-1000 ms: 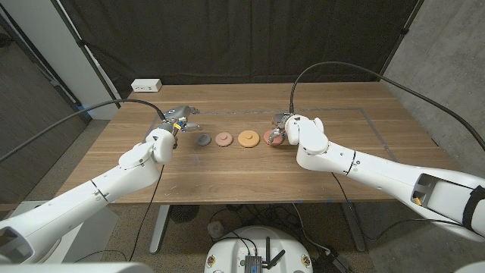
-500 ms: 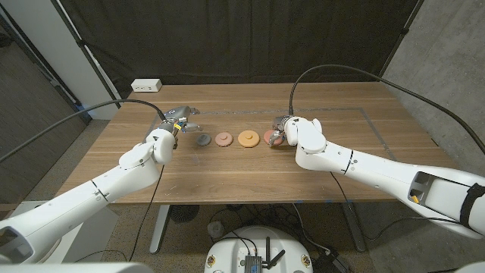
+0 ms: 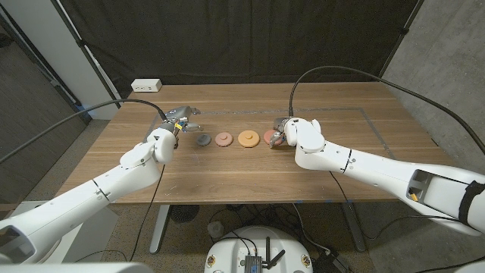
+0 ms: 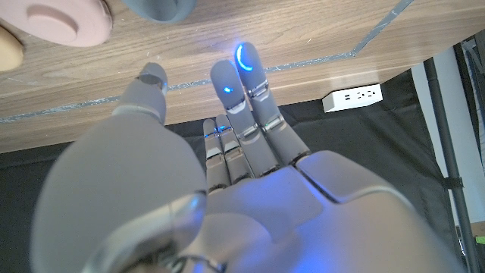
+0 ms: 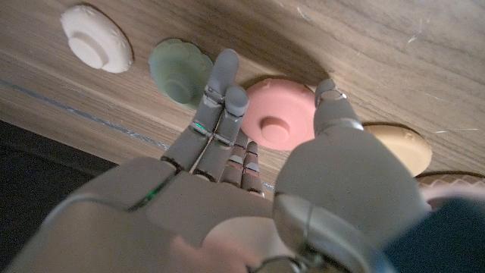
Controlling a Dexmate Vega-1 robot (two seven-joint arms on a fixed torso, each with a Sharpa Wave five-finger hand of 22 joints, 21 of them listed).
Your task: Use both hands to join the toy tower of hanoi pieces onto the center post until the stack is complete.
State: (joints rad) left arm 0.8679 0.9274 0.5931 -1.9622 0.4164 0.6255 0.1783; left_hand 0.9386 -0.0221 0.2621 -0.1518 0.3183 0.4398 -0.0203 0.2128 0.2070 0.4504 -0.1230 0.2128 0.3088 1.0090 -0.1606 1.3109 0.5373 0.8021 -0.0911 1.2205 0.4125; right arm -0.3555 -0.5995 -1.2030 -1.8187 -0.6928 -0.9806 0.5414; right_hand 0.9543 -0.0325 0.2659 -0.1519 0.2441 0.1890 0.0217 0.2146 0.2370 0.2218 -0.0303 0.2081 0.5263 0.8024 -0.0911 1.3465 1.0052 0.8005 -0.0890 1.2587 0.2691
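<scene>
Several round toy discs lie in a row on the table (image 3: 227, 171): grey (image 3: 202, 139), dusty pink (image 3: 223, 139), orange (image 3: 248, 138) and bright pink (image 3: 270, 136). My right hand (image 3: 290, 131) stands right beside the bright pink disc. In the right wrist view its fingers (image 5: 221, 95) and thumb reach either side of the pink disc (image 5: 274, 121), which lies on the wood; I see no firm grip. A green disc (image 5: 179, 70) and a white disc (image 5: 96, 38) lie beyond. My left hand (image 3: 180, 117) hovers open beside the grey disc (image 4: 159, 7), holding nothing.
A white power strip (image 3: 146, 85) sits at the table's far left corner. Black cables run from both wrists back over the table. A dark curtain hangs behind. A thin line marks a rectangle on the wood.
My right hand has come down slightly, closer over the bright pink disc. The left hand and the discs have stayed put.
</scene>
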